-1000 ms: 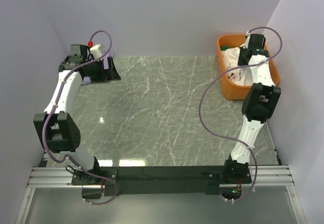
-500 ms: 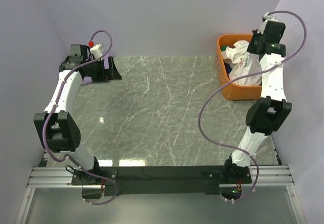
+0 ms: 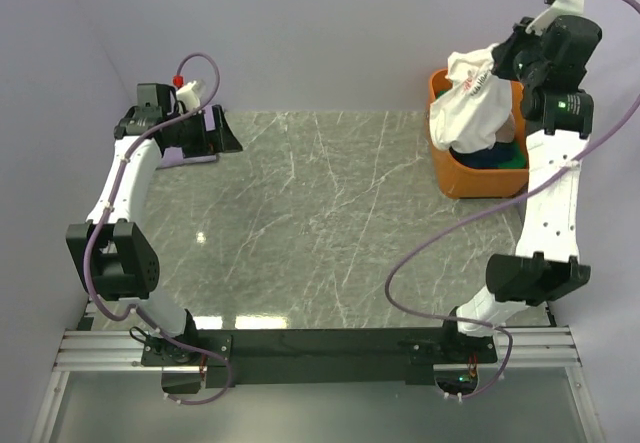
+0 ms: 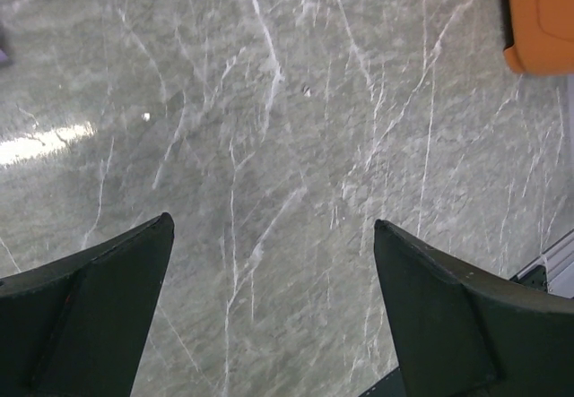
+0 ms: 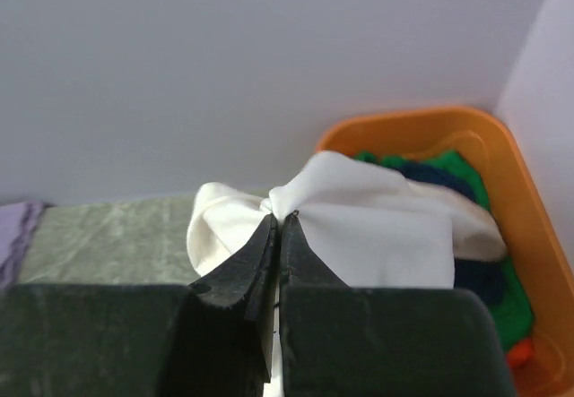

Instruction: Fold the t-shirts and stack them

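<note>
My right gripper (image 3: 502,61) is shut on the white t-shirt (image 3: 470,108) and holds it bunched above the orange tub (image 3: 470,178) at the back right. Red lettering shows on the hanging cloth. In the right wrist view the pinched white t-shirt (image 5: 377,231) hangs over the dark blue shirt (image 5: 430,175) and the green shirt (image 5: 489,312) in the tub (image 5: 529,236). My left gripper (image 3: 225,135) is open and empty at the back left, over bare table (image 4: 269,146). A lavender shirt (image 3: 190,148) lies under the left arm, mostly hidden.
The marble table (image 3: 320,223) is walled at the back and both sides. The orange tub's corner (image 4: 538,21) shows in the left wrist view. A strip of lavender cloth (image 5: 16,236) lies at the left edge of the right wrist view.
My right gripper has risen out of the tub, lifting the white t-shirt with it. The left arm has hardly moved.
</note>
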Controlling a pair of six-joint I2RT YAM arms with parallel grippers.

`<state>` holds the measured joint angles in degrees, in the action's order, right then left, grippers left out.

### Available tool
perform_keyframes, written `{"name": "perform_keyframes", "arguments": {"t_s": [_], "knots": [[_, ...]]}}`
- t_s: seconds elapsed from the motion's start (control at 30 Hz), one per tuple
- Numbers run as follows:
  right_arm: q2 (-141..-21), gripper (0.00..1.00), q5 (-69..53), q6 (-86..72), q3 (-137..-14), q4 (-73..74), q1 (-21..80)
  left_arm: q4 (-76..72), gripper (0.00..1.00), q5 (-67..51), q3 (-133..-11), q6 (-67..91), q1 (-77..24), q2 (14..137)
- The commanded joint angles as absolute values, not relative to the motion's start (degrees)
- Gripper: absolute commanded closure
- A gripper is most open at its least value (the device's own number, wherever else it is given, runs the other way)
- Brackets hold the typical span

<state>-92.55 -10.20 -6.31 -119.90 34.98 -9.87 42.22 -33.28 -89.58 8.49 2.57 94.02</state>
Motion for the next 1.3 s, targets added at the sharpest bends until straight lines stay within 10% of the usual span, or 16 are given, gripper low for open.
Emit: {"name": "perform_keyframes", "arguments": {"t_s": [0.0,0.5,0.83,0.93,0.97,1.27], "knots": [[-85.1,1.0,-11.9,-4.9,-124.1,27.1,-5.4,39.6,0.01,-35.7,-93.2,9.8,2.7,92.7],[-75.6,1.0,-10.8,-1.7,-122.2,15.9,18.9,36.7,0.01,-32.8,-93.0,13.3,3.5,84.4],[-74.4,1.0,-12.3,-4.7,-99.8,10.7,30.8,34.5,0.01,-33.1,-89.3,14.9,5.0,78.9],[-79.1,0.54,-19.8,-5.2,-96.9,16.6,34.4,34.0,0.0,-33.6,-88.0,14.7,5.4,78.3],[-81.6,0.17,-20.9,-4.8,-96.3,18.3,35.5,34.1,0.01,-33.6,-87.8,14.4,5.4,78.2],[-85.8,0.16,-27.6,14.3,-83.8,43.5,26.9,44.3,0.09,-46.4,-82.3,-5.6,5.6,79.9]]}}
